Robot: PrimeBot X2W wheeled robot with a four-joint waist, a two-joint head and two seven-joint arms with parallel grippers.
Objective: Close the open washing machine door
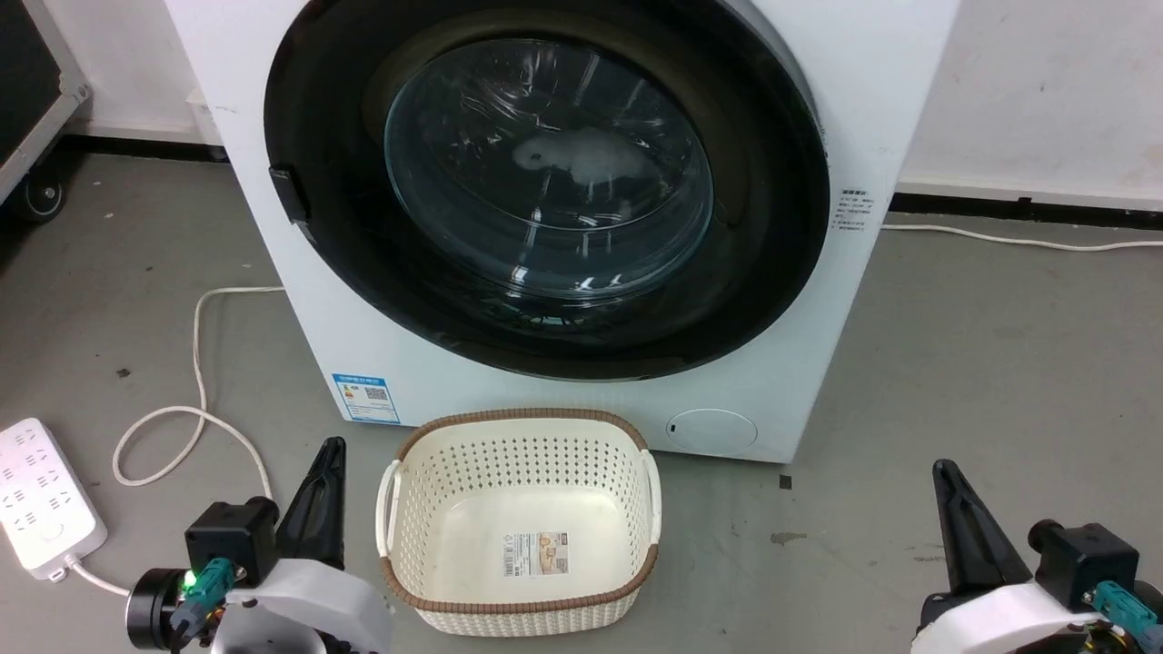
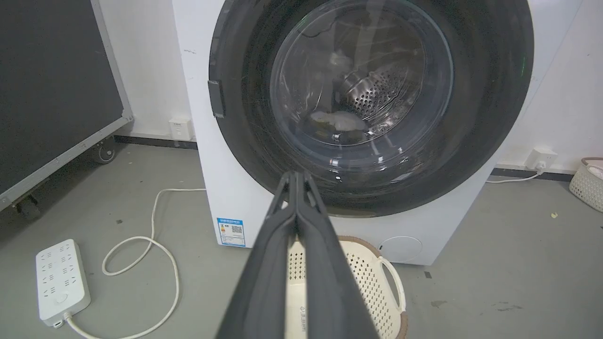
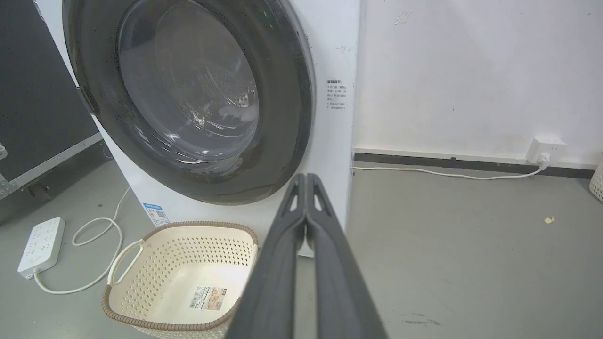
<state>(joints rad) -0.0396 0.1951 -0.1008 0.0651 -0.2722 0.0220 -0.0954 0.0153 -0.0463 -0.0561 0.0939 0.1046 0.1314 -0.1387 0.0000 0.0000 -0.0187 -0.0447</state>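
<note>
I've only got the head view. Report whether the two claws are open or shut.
Observer: In the left wrist view, the left claw has its fingers pressed together, holding nothing.
Operator: Now the right one.
Observer: In the right wrist view, the right claw is shut too, and empty.
Operator: Tell me what's behind the glass.
Observer: Through the washing machine door, the left wrist view shows the perforated steel drum.

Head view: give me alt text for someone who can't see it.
The glossy black washing machine door looks shut against the white washing machine. An empty cream basket sits before it, with the left claw and right claw, both shut, low at either side.
</note>
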